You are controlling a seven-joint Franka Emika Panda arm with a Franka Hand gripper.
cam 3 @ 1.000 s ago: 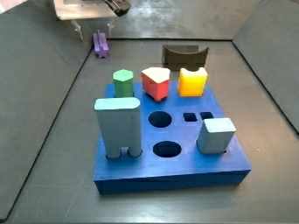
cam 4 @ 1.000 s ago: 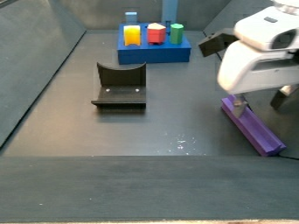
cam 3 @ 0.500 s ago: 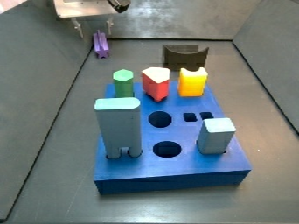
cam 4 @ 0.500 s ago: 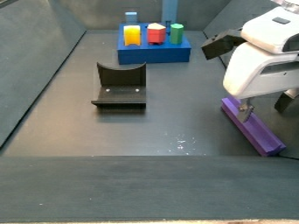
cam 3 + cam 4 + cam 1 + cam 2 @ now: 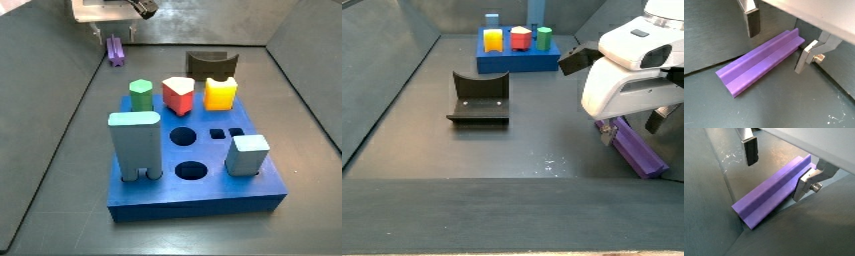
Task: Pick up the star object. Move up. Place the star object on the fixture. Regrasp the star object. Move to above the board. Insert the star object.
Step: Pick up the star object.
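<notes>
Probably a lab, grey-walled test enclosure [image 5: 396, 60], peg board [image 5: 201, 195]

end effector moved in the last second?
Yes. In a side view the end effector has shifted toward the fixture and kept its height over the star object, which lies flat on the floor; fingers straddle it, not closed.

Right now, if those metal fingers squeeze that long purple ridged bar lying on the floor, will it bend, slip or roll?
The long purple ridged bar looks like solid moulded plastic, so probably stiff and light. Its ridges likely stop it rolling. The open gripper straddles it near the middle rather than at one end, so once lifted neither end should sag much; its smooth faces might slip between the fingers.
</notes>
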